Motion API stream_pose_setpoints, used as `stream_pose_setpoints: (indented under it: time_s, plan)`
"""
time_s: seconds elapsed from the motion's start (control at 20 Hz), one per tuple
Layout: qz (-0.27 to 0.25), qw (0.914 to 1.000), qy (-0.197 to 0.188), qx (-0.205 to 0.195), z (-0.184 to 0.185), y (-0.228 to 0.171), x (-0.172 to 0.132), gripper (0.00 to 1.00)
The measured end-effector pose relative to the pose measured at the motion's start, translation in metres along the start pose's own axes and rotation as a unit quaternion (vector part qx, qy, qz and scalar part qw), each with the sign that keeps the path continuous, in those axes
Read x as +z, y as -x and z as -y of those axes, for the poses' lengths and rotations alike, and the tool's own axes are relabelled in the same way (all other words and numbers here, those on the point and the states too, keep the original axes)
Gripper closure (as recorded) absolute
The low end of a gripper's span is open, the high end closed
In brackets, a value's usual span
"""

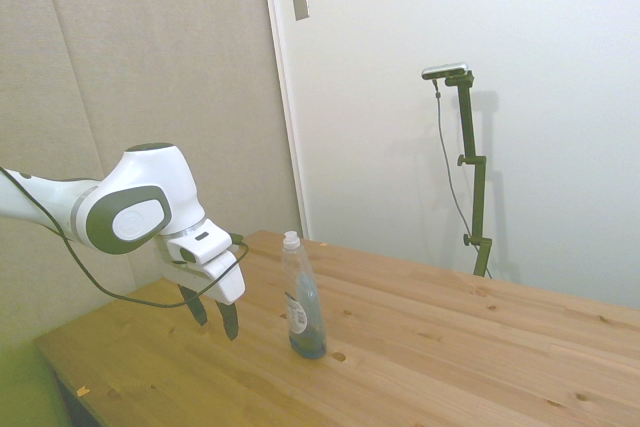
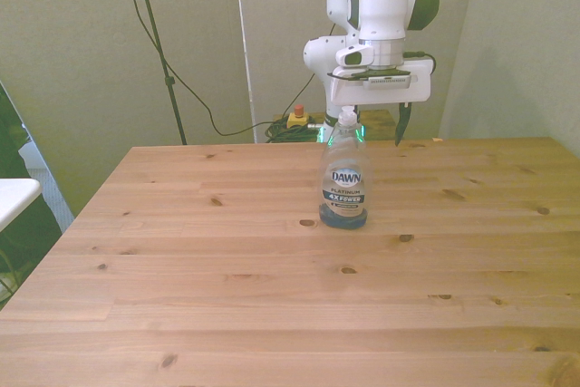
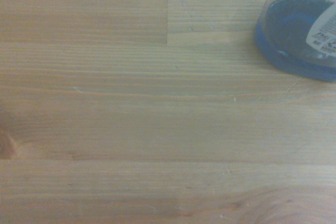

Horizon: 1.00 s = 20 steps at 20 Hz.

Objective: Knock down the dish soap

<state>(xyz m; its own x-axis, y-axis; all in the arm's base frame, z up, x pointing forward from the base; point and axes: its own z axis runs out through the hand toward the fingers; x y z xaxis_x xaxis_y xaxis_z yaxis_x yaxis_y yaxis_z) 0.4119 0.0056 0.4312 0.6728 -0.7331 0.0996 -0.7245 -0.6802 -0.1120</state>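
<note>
Gripper is seen at the left in the side view, hanging low over the wooden table with its two dark fingers pointed down and set apart, nothing held between them. Just to its right, with a clear gap between, the dish soap stands upright on the table, a little blue liquid pooled in its base. In the front view the bottle is found near the table's middle, with the gripper behind it and one finger visible toward the front view's right. In the wrist view only the bottle's blue base is caught at the frame's edge.

Trouble can be expected if the push is made too low: the bottle would likely be slid along the wood rather than tipped. With the fingers spread, the slim neck could also be passed between them and missed entirely.
</note>
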Motion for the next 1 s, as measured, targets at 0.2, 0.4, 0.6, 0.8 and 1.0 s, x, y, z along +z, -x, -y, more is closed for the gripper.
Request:
stream_pose_setpoints:
  time_s: [0.2, 0.4, 0.6, 0.8, 1.0]
  plan:
    - [-0.006, 1.0000, -0.004, 0.007, 0.002, -0.002, -0.001, 1.00]
    - [-0.036, 0.9986, -0.012, 0.037, 0.010, -0.012, -0.009, 1.00]
    - [-0.060, 0.9959, -0.008, 0.068, 0.011, -0.021, -0.008, 1.00]
    - [-0.085, 0.9911, -0.011, 0.102, 0.010, -0.036, -0.012, 1.00]
    - [-0.098, 0.9879, -0.009, 0.120, 0.013, -0.049, -0.012, 1.00]
